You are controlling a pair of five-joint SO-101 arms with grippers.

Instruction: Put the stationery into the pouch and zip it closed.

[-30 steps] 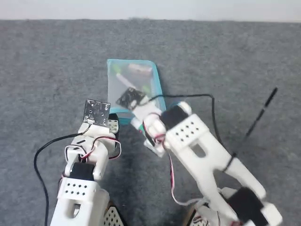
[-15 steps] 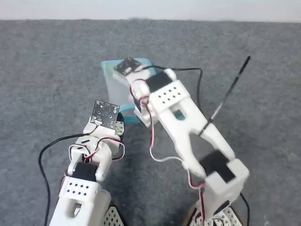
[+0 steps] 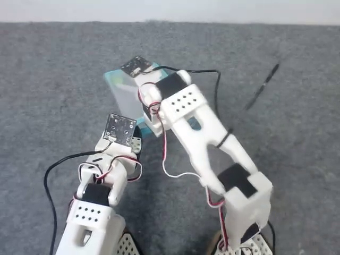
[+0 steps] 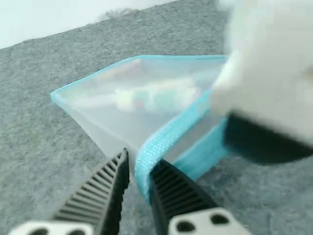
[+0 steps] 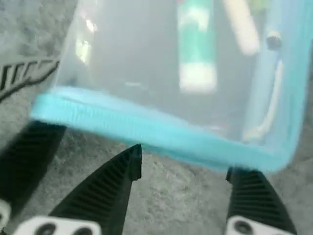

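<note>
well, pouch (image 3: 121,91): translucent, edged with a light-blue zip band (image 5: 146,128); it lies on the grey table (image 3: 53,79) toward the far edge, a little left of the middle, and the right arm (image 3: 202,133) covers much of it from above.
stationery (image 5: 196,46): inside the pouch, seen through the clear wall; a green-and-white piece lies beside a pale yellowish stick, both blurred.
left gripper (image 4: 139,164): at the pouch's near corner, its two black ribbed fingers (image 4: 105,188) drawn close together with the zip band pinched between them.
right gripper (image 5: 181,181): low over the pouch, just short of the zip band, spread wide with nothing between its tips.
zip: from these views it cannot be told whether it is drawn closed.
left arm (image 3: 93,207): comes up from the near-left edge of the table, ending at the pouch's near corner.
right arm: comes from the near-right edge and leans diagonally across, over the pouch.
</note>
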